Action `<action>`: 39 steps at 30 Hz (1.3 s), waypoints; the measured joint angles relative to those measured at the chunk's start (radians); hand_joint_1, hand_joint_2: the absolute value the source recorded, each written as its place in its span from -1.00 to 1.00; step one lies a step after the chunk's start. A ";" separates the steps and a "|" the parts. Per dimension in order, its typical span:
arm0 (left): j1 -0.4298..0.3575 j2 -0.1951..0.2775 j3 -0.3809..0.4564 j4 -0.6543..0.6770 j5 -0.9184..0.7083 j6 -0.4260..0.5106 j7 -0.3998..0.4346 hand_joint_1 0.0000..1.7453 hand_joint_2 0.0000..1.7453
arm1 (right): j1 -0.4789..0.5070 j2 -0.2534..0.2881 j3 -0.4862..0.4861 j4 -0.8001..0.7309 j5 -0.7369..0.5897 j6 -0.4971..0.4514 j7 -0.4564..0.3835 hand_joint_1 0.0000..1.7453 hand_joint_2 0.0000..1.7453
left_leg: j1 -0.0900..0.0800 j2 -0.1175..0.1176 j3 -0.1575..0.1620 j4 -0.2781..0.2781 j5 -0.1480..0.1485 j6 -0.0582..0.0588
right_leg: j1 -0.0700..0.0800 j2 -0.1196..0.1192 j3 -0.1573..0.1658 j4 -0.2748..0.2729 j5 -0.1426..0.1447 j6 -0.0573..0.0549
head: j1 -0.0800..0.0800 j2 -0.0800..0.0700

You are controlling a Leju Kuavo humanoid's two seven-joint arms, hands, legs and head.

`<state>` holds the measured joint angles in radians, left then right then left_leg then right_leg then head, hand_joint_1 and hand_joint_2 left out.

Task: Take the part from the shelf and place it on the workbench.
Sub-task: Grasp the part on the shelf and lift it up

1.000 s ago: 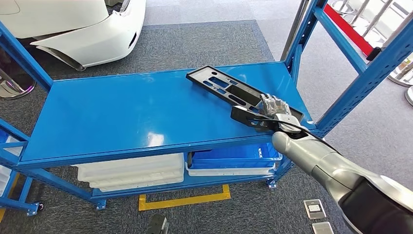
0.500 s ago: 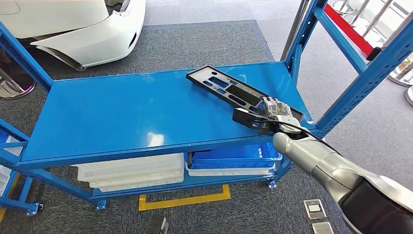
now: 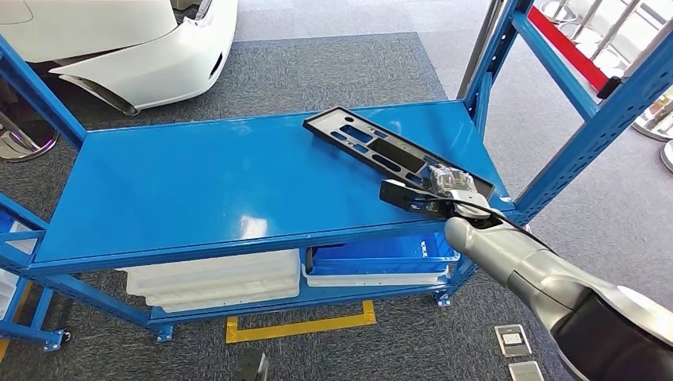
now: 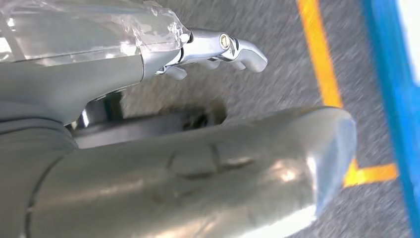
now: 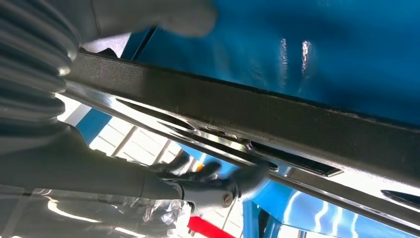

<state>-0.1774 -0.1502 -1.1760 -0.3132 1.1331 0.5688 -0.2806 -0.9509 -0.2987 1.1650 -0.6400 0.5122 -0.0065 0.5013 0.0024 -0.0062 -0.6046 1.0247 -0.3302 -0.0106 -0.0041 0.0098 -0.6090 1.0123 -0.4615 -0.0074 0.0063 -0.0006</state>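
At nine to ten o'clock in the head view, a white car body panel (image 3: 143,55) is sitting on the grey carpet floor (image 3: 333,67) behind the rack. The blue metal shelf (image 3: 198,182) is stretching across the middle, with white plastic trays (image 3: 214,279) lying on the lower level at seven o'clock and a blue bin (image 3: 381,255) beside them.

The long black plastic part with rectangular cut-outs (image 3: 373,147) is lying flat on the shelf at about two o'clock, running diagonally toward the shelf's right front corner. The right robot hand (image 3: 444,189) is closing on the part's near end at four o'clock; in the right wrist view its fingers (image 5: 218,186) are curling around the part's edge, the thumb on the opposite face.

The left robot hand (image 4: 198,99) is hanging over the carpet, fingers (image 4: 233,49) loosely curled and apart from the thumb, holding nothing.
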 joint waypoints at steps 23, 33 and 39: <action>-0.003 -0.002 0.004 0.000 0.011 -0.038 0.049 -1.00 -1.00 | -0.009 0.025 0.004 0.026 0.009 -0.015 -0.035 1.00 1.00 | 0.000 0.000 0.001 0.000 0.000 0.000 | 0.000 0.000 0.001 0.000 0.000 0.000 | 0.000 0.000; -0.003 -0.002 0.004 0.000 0.018 0.000 0.016 -1.00 -1.00 | 0.046 0.051 -0.049 -0.125 -0.279 -0.261 -0.346 1.00 1.00 | 0.001 0.000 0.001 -0.001 0.000 0.000 | 0.001 0.000 0.001 0.000 0.000 0.000 | 0.000 0.000; -0.003 -0.002 0.005 0.001 0.032 0.018 -0.003 -1.00 -1.00 | 0.130 0.045 -0.130 -0.448 -0.520 -0.347 -0.482 1.00 1.00 | 0.001 -0.001 0.002 -0.002 0.000 -0.001 | 0.001 -0.001 0.000 0.000 -0.002 -0.002 | -0.002 0.000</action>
<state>-0.1800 -0.1517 -1.1711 -0.3123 1.1655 0.5871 -0.2836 -0.8210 -0.2540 1.0345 -1.0879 -0.0082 -0.3533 0.0193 0.0030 -0.0071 -0.6031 1.0230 -0.3302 -0.0112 -0.0034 0.0091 -0.6089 1.0125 -0.4631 -0.0094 0.0044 -0.0005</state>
